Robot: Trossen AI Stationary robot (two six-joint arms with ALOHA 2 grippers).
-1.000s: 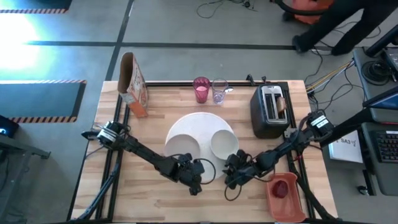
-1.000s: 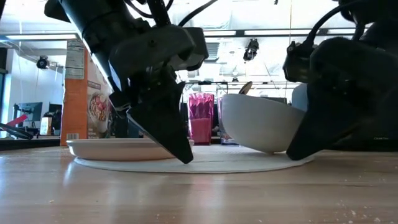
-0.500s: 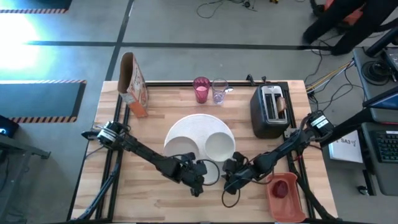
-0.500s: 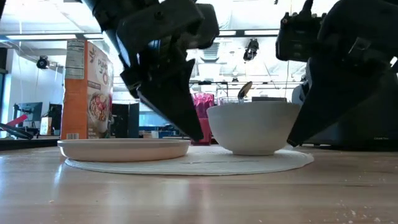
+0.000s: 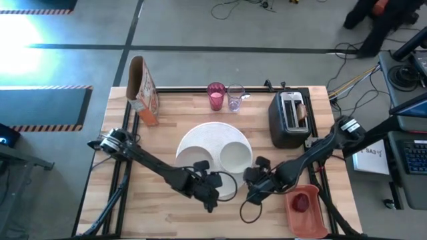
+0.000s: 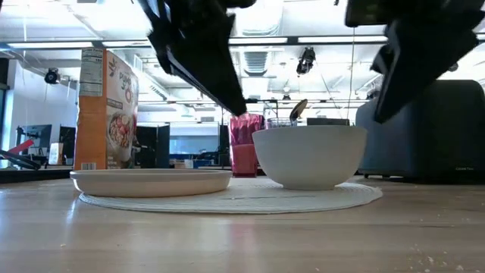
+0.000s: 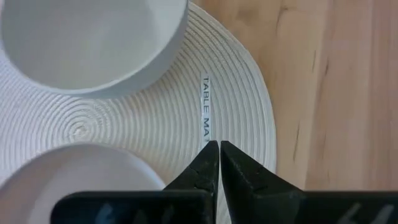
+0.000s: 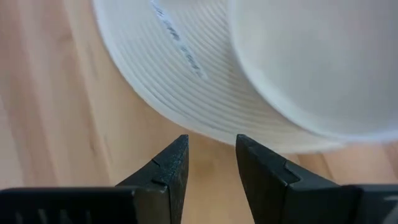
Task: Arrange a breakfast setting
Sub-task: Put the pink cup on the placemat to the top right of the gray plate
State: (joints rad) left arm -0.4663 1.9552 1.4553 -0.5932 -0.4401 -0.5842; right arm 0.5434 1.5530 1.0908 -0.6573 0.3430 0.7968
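Seen from above, a wooden table (image 5: 133, 207) with two dark arms reaching toward mid-frame.

Upper left: cereal box (image 5: 143, 90), upright near the far edge. Upper centre: pink cup (image 5: 215, 96) and clear purplish glass (image 5: 234, 97), side by side, just apart, a spoon handle (image 6: 298, 108) poking above them in the low view.

Centre: round white ribbed mat (image 5: 208, 133) (its label readable at the left wrist), carrying small white plate (image 5: 195, 159) on the left half and white bowl (image 5: 236, 156) on the right half, both sitting flat, bowl upright and empty.

Lower centre-left: left gripper (image 5: 212, 189) raised at the mat's near edge, beside the small plate; fingers pressed together, nothing between them, mat directly beneath the tips in the wrist view.

Lower centre-right: right gripper (image 5: 254, 187) lifted just off the mat's near-right edge; fingers slightly spread, holding nothing. Bowl lying up-frame and a little left of these jaws, nearer to this arm than to the left one.

Right: black toaster (image 5: 289, 119) with toast (image 5: 301, 111) in a slot. Lower right: pink dish (image 5: 306, 210) holding small red fruit (image 5: 302, 203), closest to the right arm, probably the easier next reach for it.
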